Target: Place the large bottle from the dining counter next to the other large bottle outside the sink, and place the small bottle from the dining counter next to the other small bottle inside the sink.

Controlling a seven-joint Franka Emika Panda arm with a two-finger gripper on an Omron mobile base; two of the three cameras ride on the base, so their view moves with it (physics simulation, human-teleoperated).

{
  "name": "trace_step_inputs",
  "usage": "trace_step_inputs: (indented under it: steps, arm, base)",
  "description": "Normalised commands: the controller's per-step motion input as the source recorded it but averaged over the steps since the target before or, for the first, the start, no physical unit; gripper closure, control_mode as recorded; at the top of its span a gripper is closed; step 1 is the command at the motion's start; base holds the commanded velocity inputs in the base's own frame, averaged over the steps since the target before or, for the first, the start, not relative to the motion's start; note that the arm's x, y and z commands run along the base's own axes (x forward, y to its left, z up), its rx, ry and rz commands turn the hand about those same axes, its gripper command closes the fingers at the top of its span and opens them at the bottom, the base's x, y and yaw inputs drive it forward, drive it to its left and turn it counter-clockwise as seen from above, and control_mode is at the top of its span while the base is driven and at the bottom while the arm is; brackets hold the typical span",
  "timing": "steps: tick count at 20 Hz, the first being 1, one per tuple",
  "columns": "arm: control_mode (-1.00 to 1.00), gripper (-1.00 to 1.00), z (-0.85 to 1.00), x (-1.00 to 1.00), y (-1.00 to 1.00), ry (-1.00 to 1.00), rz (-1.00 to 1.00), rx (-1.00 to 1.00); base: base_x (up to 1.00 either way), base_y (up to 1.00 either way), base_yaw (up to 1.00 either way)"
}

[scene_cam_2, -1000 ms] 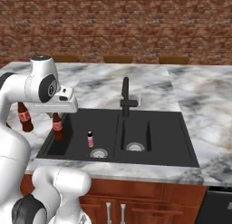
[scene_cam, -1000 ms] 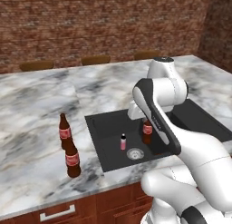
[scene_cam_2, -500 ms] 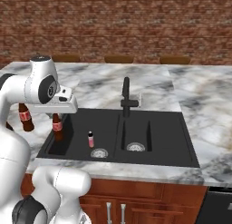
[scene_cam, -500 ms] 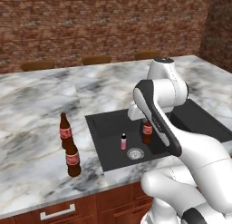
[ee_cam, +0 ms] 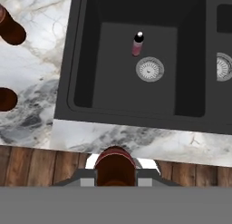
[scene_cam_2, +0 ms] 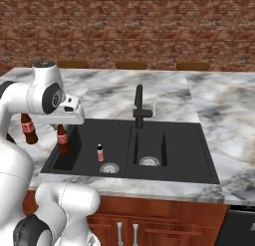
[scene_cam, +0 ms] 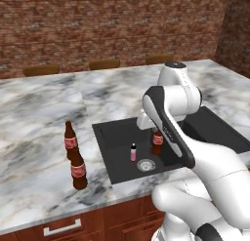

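My gripper point(ee_cam: 116, 175) is shut on the top of the small dark brown bottle point(scene_cam: 157, 140), which hangs upright over the right part of the black sink's point(scene_cam: 113, 138) left basin. In the right base view this brown bottle point(scene_cam_2: 62, 139) sits under my hand point(scene_cam_2: 63, 116) at the basin's left end. The small pale pink bottle point(scene_cam: 133, 152) stands upright on the basin floor beside the round drain point(scene_cam: 145, 165), a short way from the held bottle. In the hand view the pink bottle point(ee_cam: 137, 42) shows above the drain point(ee_cam: 150, 69). Whether the brown bottle touches the floor I cannot tell.
Two large cola bottles point(scene_cam: 71, 139) point(scene_cam: 78, 170) stand close together on the marble counter left of the sink. A black gooseneck faucet point(scene_cam_2: 139, 106) rises behind the divider, with a second basin point(scene_cam_2: 164, 150) to its right. Brick wall and chair backs lie beyond the counter.
The gripper with the small brown bottle has sunk very slightly into the basin. Everything else stays where it was.
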Motion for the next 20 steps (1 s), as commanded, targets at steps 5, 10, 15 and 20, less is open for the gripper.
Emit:
trace_step_inputs:
  steps: [5,10,15,20]
  arm:
    - [-1.00,1.00,-0.10,0.45,0.19,0.02,-0.02,0.00]
    - [-1.00,1.00,-0.14,0.15,-0.01,0.00,0.00,0.01]
    - [-1.00,1.00,-0.69,0.21,-0.05,-0.03,0.00,0.00]
    - [-1.00,1.00,-0.71,0.36,0.00,-0.11,0.00,0.00]
  base:
    - [0.00,0.00,0.00]
    - [0.00,0.00,0.00]
    - [0.00,0.00,0.00]
    - [0.00,0.00,0.00]
